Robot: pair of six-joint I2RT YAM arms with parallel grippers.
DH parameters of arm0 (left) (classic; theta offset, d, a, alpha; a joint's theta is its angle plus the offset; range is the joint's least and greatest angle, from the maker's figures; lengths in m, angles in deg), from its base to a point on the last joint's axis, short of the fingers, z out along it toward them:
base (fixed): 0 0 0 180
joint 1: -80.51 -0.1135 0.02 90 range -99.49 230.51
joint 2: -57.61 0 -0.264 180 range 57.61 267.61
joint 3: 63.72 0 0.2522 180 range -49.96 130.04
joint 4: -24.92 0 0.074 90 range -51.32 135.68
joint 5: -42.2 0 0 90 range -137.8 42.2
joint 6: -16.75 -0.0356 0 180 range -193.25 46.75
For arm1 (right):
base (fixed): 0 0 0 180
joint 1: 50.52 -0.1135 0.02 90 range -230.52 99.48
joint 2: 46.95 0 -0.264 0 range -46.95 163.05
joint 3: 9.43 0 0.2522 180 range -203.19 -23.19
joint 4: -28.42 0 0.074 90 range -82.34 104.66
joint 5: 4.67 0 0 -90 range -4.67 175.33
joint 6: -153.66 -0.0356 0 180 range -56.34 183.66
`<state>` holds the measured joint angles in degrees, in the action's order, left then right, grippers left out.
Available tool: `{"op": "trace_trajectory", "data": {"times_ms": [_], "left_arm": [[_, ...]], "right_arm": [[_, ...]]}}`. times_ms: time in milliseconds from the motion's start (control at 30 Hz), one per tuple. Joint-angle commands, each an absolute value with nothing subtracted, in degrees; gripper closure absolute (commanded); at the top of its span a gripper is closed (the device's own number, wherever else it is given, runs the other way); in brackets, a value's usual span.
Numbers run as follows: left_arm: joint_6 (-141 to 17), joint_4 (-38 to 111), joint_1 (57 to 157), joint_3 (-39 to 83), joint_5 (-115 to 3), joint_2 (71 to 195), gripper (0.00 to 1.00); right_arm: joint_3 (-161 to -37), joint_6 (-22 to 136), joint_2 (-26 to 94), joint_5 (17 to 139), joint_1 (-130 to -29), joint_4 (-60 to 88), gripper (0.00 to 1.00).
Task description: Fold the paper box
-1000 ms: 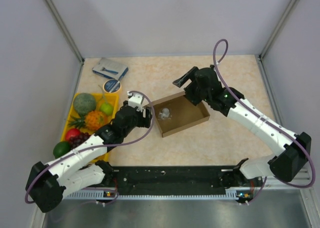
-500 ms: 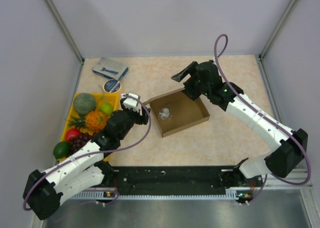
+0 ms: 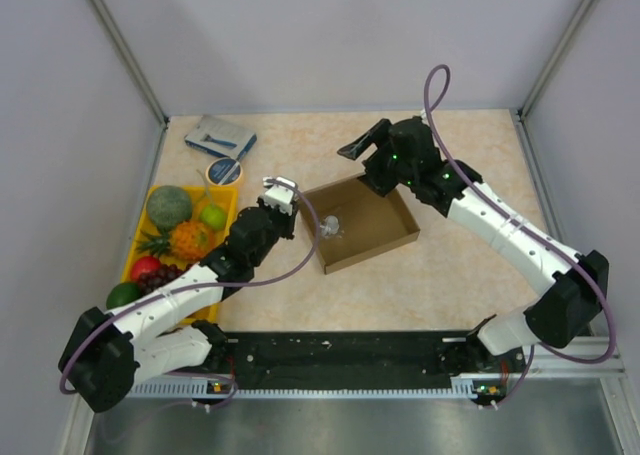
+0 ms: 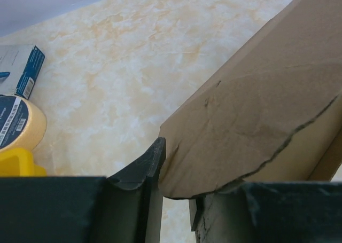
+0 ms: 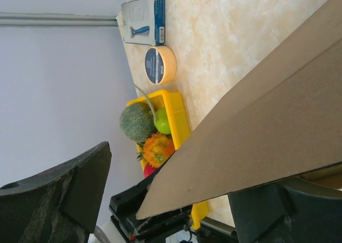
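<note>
Paper box [image 3: 375,225] sits mid-desk [image 3: 300,140], an open brown tray with its walls up. I judge it light and fairly stiff, corrugated. It will slide if pushed and crease if pinched hard, so I would hold it by the flap edges and near the fold lines, not mid-panel.

Left pincer [image 4: 176,173] is at the box's left corner, narrowed down and pinching the rounded corner of a flap, with a finger against each face.

Right pincer [image 5: 171,173] is at the far corner, spread wide. A cardboard panel passes between its fingers and nothing is gripped; I can't tell whether it touches
</note>
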<state>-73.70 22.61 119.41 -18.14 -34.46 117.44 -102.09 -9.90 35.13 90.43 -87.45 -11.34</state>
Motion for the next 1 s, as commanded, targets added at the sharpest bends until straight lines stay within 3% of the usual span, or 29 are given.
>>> {"op": "trace_trajectory", "data": {"times_ms": [0, 67, 267, 300, 400, 500, 567, 700, 967], "left_arm": [[-71.3, 18.6, 119.1, -15.9, -31.1, 118.0, 0.76], [-70.9, 18.8, 119.2, -16.2, -29.3, 118.0, 0.8], [-69.3, 19.9, 118.8, -17.2, -30.0, 117.5, 0.82], [-69.1, 20.0, 118.8, -17.3, -30.5, 117.5, 0.83], [-69.0, 21.4, 118.7, -16.8, -31.5, 117.8, 0.84], [-67.4, 23.4, 118.6, -15.4, -31.7, 118.1, 0.89], [-64.2, 27.1, 118.6, -14.0, -31.1, 117.9, 0.86], [-61.0, 29.4, 118.5, -13.8, -31.2, 117.2, 0.83], [-61.8, 31.4, 118.0, -12.3, -31.8, 118.5, 0.82]], "right_arm": [[-105.4, -3.5, 34.8, 88.2, -86.0, -9.5, 0.17], [-104.6, 2.6, 33.4, 85.6, -83.0, -7.9, 0.13], [-100.6, 44.6, 23.1, 70.4, -71.0, -6.1, 0.07], [-98.4, 57.4, 20.8, 72.2, -70.6, -4.3, 0.07], [-85.6, 76.7, 14.5, 74.2, -67.8, 5.1, 0.01], [-74.5, 92.0, 11.3, 67.2, -64.1, 10.3, 0.01], [-69.4, 92.2, 12.2, 64.2, -60.4, 23.3, 0.01], [-66.8, 84.7, 21.6, 41.1, -46.7, 43.4, 0.01], [-77.9, 92.6, 37.5, 24.7, -46.4, 39.4, 0.06]]}}
